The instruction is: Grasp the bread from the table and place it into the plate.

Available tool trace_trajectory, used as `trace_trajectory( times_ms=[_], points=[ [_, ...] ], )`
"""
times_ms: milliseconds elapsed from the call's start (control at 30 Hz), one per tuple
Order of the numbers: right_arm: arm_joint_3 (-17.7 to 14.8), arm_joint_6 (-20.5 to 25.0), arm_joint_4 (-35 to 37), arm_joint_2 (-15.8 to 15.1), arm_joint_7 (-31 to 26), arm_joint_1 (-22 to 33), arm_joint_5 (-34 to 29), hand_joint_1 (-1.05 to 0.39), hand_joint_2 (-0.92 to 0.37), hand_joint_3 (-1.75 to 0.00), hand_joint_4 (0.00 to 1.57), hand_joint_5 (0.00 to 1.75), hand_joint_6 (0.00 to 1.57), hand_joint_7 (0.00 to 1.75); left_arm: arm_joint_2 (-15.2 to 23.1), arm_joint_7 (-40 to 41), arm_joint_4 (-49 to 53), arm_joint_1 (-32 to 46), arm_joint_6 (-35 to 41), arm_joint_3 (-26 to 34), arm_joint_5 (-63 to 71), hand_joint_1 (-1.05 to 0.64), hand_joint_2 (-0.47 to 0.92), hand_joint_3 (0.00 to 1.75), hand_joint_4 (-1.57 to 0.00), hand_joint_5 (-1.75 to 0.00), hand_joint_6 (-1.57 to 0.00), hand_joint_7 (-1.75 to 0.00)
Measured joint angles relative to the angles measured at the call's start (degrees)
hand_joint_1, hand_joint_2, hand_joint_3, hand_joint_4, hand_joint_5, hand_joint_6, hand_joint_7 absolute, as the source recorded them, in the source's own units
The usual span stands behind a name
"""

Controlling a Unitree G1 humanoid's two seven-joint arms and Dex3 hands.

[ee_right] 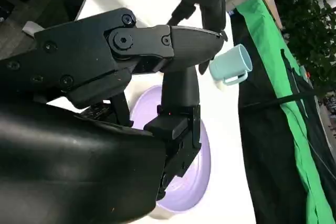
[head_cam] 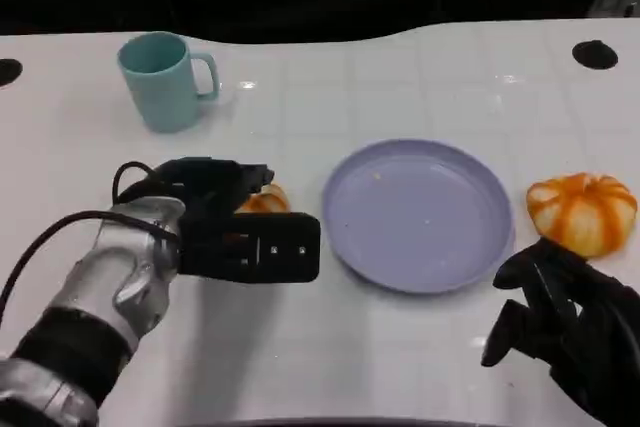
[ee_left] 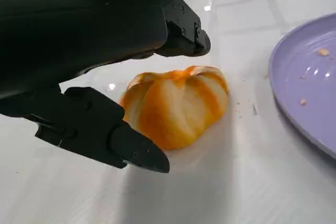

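Left wrist view: we see our left hand [ee_left: 105,66] open, its fingers [ee_left: 131,148] on both sides of the bread [ee_left: 178,106] on the surface [ee_left: 220,182]. Beyond lies the plate [ee_left: 310,82]. Our right hand [head_cam: 560,317] hangs nearly closed, holding nothing.

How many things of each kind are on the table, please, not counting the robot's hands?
Bread, orange-striped: 2, one by the left hand, one right of the plate
Plate, purple: 1
Mug, light blue: 1
Total: 4
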Motion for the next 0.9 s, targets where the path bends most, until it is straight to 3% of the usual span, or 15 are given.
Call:
trace_trajectory(
  times_ms=[400, 633, 667, 733, 767, 867, 900],
  points=[
    [-0.41, -0.14, 0.02, -0.04, 1.01, 0.21, 0.14, -0.43, -0.92, -0.37, 0.65, 1.75, 0.52, 1.58, -4.40, 5.22, 20.87, -7.74, -5.11, -1.79, -2.15, -0.28, 0.81, 0.01, -0.10, -0.14, -0.22, -0.01],
    [-0.48, -0.16, 0.02, -0.05, 1.23, 0.35, 0.23, -0.43, -0.92, -0.39, 0.64, 1.75, 0.51, 1.59, -5.82, 13.29, 28.77, -9.48, -9.00, -2.76, -2.42, -0.19, 0.92, 0.10, -0.53, -0.16, -0.52, -0.06],
    [-0.48, -0.18, 0.02, -0.05, 1.33, 0.35, 0.23, -0.44, -0.92, -0.39, 0.64, 1.75, 0.52, 1.59, -5.95, 14.61, 29.49, -9.51, -9.45, -2.76, -2.49, -0.19, 0.92, 0.15, -0.72, -0.40, -0.74, -0.07],
    [-0.47, -0.18, 0.02, -0.05, 1.38, 0.36, 0.23, -0.44, -0.92, -0.38, 0.65, 1.75, 0.52, 1.59, -6.23, 17.57, 30.65, -9.52, -10.56, -2.68, -2.67, -0.23, 0.92, 0.15, -0.81, -0.72, -0.97, -0.08],
    [-0.47, -0.18, 0.01, -0.05, 1.38, 0.36, 0.22, -0.44, -0.92, -0.39, 0.65, 1.75, 0.52, 1.59, -6.22, 19.07, 31.14, -9.52, -11.07, -2.65, -2.71, -0.28, 0.92, 0.09, -0.80, -1.00, -1.08, -0.07],
    [-0.46, -0.18, 0.00, -0.06, 1.38, 0.47, 0.17, -0.43, -0.92, -0.39, 0.64, 1.75, 0.52, 1.59, -6.17, 22.82, 32.28, -9.52, -12.19, -2.72, -2.69, -0.31, 0.92, 0.06, -0.79, -1.18, -1.16, -0.06],
    [-0.46, -0.18, 0.00, -0.06, 1.38, 0.48, 0.16, -0.44, -0.92, -0.40, 0.65, 1.75, 0.52, 1.60, -6.17, 23.46, 32.44, -9.52, -12.41, -2.74, -2.70, -0.28, 0.92, 0.19, -0.78, -1.51, -1.00, -0.62]
  ],
)
